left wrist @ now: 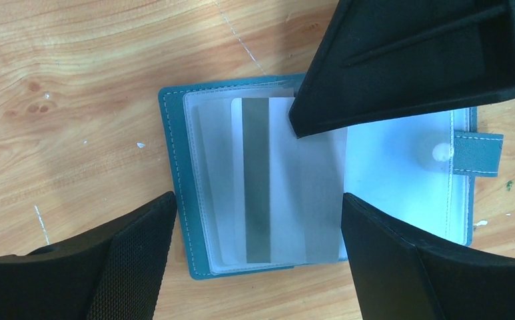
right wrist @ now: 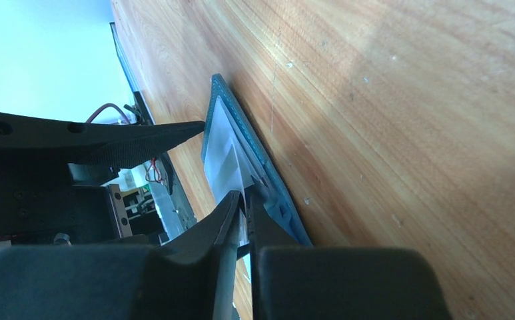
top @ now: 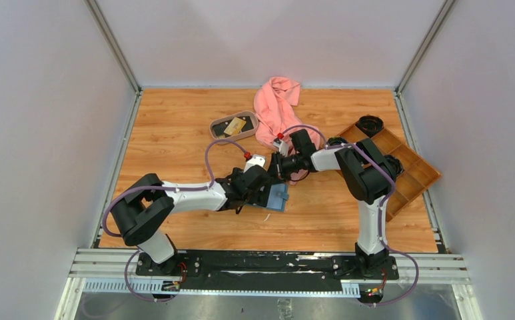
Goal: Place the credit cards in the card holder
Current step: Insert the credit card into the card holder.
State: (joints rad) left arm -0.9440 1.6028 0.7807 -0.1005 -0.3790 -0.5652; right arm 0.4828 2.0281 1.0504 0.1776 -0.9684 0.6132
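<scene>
Left wrist view: the card holder (left wrist: 174, 173) lies open on the tabletop (left wrist: 74, 100), with 1 pale striped card (left wrist: 294, 200) lying across its clear sleeve. The left claw (left wrist: 258, 200) stands wide, its fingers spread above the holder. The right claw (right wrist: 246, 195) is narrow, its tips at the card's edge; whether it grips the card cannot be told.

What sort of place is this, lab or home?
Most likely a lab robot cell: plain white walls box in a wood-grain tabletop, and two arms are bolted to a metal rail at its near edge.
</scene>
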